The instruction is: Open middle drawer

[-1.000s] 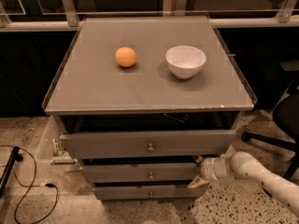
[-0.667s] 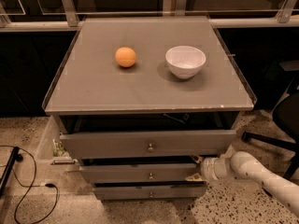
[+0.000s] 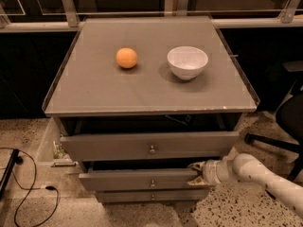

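A black cable (image 3: 28, 193) is seen lying on the speckled floor at the far left. Next to it stands the grey cabinet, whose flat top (image 3: 94, 93) is edged by a thin raised rim. An orange ball (image 3: 127, 58) is set on the top, left of centre and apart from everything else.

Below the top, three drawer fronts are stacked. The top drawer (image 3: 109, 148) is pulled out, and a dark gap is left between it and the cabinet top. The middle drawer (image 3: 123, 179) is found directly beneath it, second of the three, with a small round knob (image 3: 152, 183) at its centre. Its front is set slightly forward of the lowest drawer (image 3: 128, 196), which is the narrowest.

A white bowl (image 3: 187, 62) is placed upright on the top, right of centre, near the ball but not touching it.

The gripper (image 3: 195, 174) is held low, against the right end of the middle drawer's front; its fingers are slightly spread. The white arm (image 3: 265, 178) is extended from the lower right. A chair base (image 3: 270, 143) is seen behind it.
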You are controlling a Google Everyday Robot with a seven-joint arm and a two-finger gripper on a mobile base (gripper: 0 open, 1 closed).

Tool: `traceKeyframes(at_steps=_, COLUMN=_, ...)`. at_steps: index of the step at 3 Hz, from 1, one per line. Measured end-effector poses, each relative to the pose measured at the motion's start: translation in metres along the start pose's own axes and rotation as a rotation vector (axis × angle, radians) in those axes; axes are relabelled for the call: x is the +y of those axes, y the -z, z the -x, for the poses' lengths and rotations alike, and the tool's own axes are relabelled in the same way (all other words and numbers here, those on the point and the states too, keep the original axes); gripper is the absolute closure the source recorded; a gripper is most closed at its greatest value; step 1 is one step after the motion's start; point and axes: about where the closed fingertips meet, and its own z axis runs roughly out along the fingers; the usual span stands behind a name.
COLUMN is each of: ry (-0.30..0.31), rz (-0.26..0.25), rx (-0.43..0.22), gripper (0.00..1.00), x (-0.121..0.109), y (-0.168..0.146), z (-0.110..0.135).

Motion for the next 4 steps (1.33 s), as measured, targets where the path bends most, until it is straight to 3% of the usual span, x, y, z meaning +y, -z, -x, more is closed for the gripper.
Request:
traceKeyframes(at_steps=1, ry=0.000, rz=0.000, rx=0.000, gripper=0.92, x=0.000, y=0.000, z=0.000)
traceKeyframes(at_steps=3, ry=0.000, rz=0.000, rx=0.000, gripper=0.45, x=-0.001, y=0.002, z=0.001)
traceKeyframes(at_steps=4, ry=0.006, rz=0.017, rx=-0.006, gripper=0.48, x=0.010, y=0.008, z=0.001)
